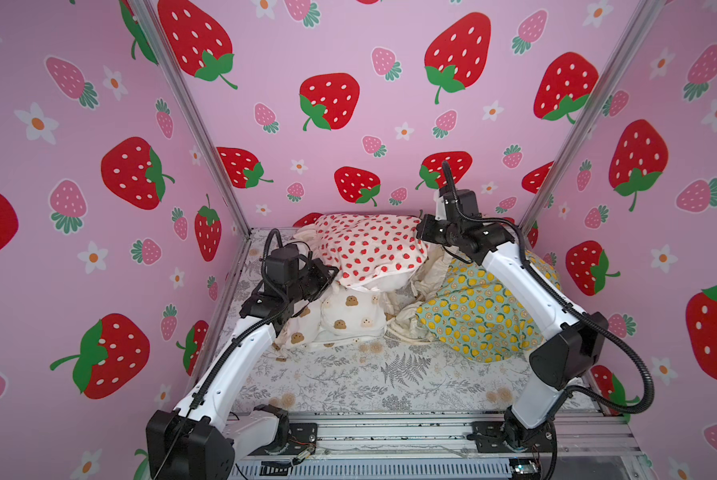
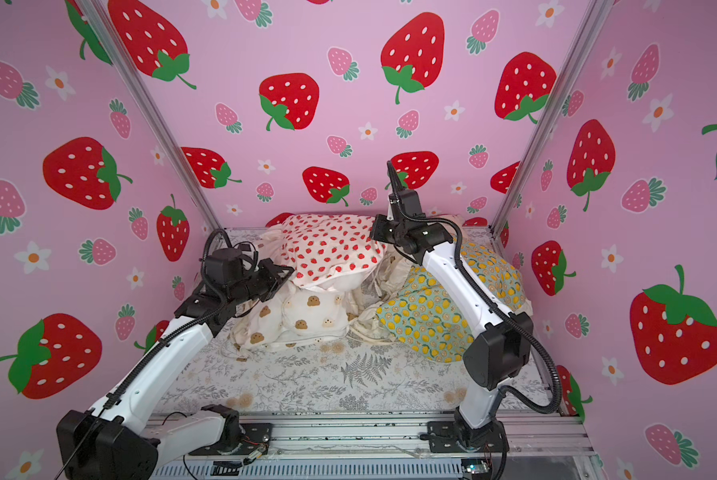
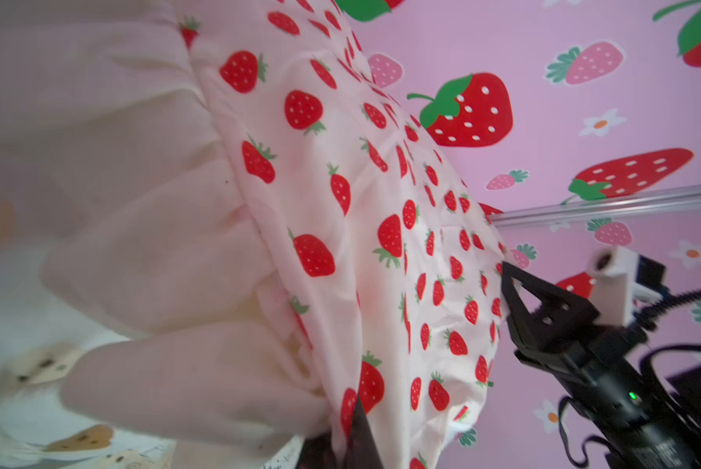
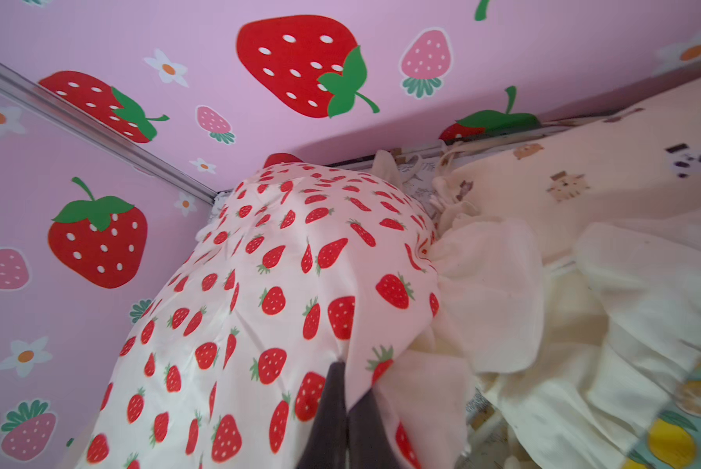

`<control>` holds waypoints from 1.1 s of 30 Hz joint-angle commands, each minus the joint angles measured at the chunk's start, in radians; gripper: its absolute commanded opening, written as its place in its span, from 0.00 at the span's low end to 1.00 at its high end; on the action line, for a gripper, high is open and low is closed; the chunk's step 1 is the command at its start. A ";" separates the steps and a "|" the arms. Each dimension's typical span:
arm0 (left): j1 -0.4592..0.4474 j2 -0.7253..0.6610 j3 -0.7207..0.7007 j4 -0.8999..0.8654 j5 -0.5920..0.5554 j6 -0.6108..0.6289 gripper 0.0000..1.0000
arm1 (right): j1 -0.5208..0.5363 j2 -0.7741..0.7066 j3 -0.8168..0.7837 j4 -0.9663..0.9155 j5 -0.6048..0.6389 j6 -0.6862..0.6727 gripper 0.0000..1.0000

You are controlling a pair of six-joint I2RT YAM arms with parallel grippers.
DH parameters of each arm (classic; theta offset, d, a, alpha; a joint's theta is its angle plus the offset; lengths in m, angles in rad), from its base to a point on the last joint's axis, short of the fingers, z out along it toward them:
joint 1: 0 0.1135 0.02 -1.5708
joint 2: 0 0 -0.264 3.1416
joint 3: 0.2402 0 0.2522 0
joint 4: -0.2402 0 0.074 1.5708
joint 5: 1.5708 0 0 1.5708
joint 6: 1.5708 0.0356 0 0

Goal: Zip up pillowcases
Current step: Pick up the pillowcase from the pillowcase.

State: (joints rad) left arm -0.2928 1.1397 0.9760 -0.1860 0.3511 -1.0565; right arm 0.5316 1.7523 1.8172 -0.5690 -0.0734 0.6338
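The white strawberry pillowcase (image 1: 369, 245) (image 2: 327, 245) lies on top of the pile at the back. My left gripper (image 1: 327, 275) (image 3: 352, 420) is shut on its left edge, where the print meets the cream ruffle (image 3: 170, 260). My right gripper (image 1: 421, 232) (image 4: 346, 385) is shut on a fold at its right edge and also shows in the left wrist view (image 3: 507, 284). Under it lies the cookie pillowcase (image 1: 348, 316). The lemon pillowcase (image 1: 481, 320) sits to the right, beneath the right arm. A cream pillowcase with tiny animals (image 4: 584, 174) lies at the back. No zipper shows.
The grey fern-print sheet (image 1: 369, 374) covers the table in front of the pile. Pink strawberry walls (image 1: 348, 104) close in the back and both sides, with metal corner posts (image 1: 198, 137). A metal rail (image 1: 390, 432) with the arm bases runs along the front edge.
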 commanded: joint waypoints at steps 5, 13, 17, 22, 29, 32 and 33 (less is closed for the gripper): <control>-0.061 0.025 -0.039 0.086 -0.055 -0.224 0.00 | -0.017 -0.124 -0.242 -0.013 -0.071 0.000 0.20; -0.065 0.028 -0.007 0.104 -0.106 -0.300 0.00 | -0.020 -0.292 -0.352 -0.114 -0.091 -0.041 0.50; -0.063 0.038 0.009 0.125 -0.108 -0.338 0.00 | -0.014 -0.398 -0.463 -0.081 -0.176 -0.106 0.64; -0.062 0.051 0.049 0.117 -0.100 -0.345 0.00 | 0.103 -0.439 -0.549 -0.090 -0.111 -0.274 0.64; -0.060 0.057 0.082 0.102 -0.106 -0.352 0.00 | 0.189 -0.411 -0.670 0.002 -0.031 -0.398 0.49; -0.060 0.057 0.094 0.090 -0.113 -0.349 0.00 | 0.200 -0.429 -0.751 0.088 -0.005 -0.414 0.46; -0.060 0.058 0.099 0.086 -0.114 -0.345 0.00 | 0.207 -0.436 -0.786 0.134 -0.006 -0.429 0.46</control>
State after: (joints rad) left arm -0.3534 1.2034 1.0145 -0.1112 0.2520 -1.3895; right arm 0.7269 1.3399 1.0798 -0.5419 -0.1192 0.2752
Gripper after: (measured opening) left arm 0.071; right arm 0.458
